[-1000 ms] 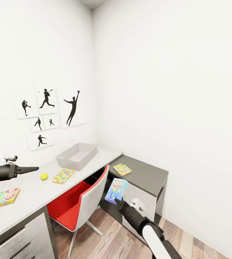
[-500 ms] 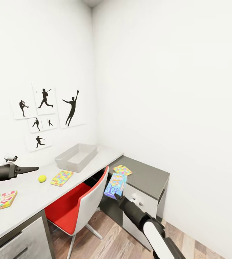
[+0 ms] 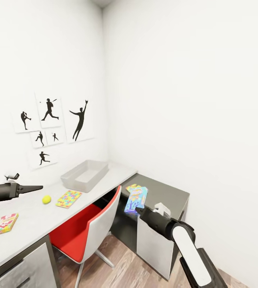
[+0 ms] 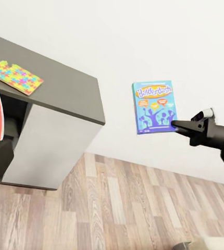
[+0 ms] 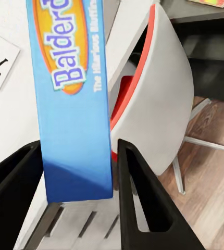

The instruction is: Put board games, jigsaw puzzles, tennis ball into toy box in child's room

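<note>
The white desk [image 3: 33, 216] runs along the wall with the silhouette prints, and the lower dark side desk [image 3: 169, 196] joins its far end in the room's corner. The toy box [image 3: 85, 175] sits at the far end of the white top, near the back edge, and looks empty from the head view, so by my judgement nothing has been put away yet. A red and white chair [image 3: 91, 228] stands pushed in at the front edge. One board game [image 3: 0, 225] lies flat near the front edge at the near end of the white top. A second, blue game [image 3: 136, 199] hangs in the air above the side desk's front edge, pinched at its lower edge between the right gripper's [image 5: 75, 179] black fingers. One puzzle [image 3: 69, 198] lies on the white top, between the box and the front edge; the other [image 4: 15, 77] rests on the side desk, partly hidden behind the held game in the head view. The ball [image 3: 46, 199] sits just beside the first puzzle. The left gripper [image 3: 35, 187] hovers over the white top with its fingers wide open, holding nothing. All the toys seen here are left to put away; the third game is somewhere I cannot tell.
</note>
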You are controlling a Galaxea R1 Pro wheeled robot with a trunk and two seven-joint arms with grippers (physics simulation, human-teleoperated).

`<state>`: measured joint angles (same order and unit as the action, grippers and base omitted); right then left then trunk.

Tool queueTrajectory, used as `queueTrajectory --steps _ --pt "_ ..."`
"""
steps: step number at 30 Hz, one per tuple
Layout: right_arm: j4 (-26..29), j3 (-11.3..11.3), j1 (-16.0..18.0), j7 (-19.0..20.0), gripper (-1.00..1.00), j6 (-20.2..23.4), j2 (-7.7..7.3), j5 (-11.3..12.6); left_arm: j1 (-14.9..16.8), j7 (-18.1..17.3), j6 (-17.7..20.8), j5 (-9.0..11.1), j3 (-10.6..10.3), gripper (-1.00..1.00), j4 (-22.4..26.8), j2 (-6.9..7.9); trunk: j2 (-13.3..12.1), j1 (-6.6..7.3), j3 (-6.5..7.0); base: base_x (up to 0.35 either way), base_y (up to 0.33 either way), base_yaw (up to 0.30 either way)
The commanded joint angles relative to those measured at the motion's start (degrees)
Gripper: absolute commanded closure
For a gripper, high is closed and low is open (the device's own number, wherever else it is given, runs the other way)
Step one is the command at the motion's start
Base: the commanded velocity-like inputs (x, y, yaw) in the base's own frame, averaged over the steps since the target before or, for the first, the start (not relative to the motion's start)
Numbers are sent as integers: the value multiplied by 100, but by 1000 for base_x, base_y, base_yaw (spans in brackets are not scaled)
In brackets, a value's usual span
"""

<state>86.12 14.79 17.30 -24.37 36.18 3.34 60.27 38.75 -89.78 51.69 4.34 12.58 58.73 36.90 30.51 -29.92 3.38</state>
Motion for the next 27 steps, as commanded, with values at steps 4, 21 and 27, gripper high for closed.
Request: queueTrajectory --steps 4,21,27 --pt "61 -12 -3 100 100 42 20 85 1 -22 61 -12 -1 -100 -8 1 3 -4 -2 208 87 0" --pt "339 -25 -95 352 100 74 -62 96 1 -22 61 -21 -3 -100 -11 0 3 -4 -41 46 1 87" --pt "367 -52 -88 353 100 158 -64 97 1 -22 61 -21 -3 -100 -11 -3 3 -4 -80 20 -21 200"
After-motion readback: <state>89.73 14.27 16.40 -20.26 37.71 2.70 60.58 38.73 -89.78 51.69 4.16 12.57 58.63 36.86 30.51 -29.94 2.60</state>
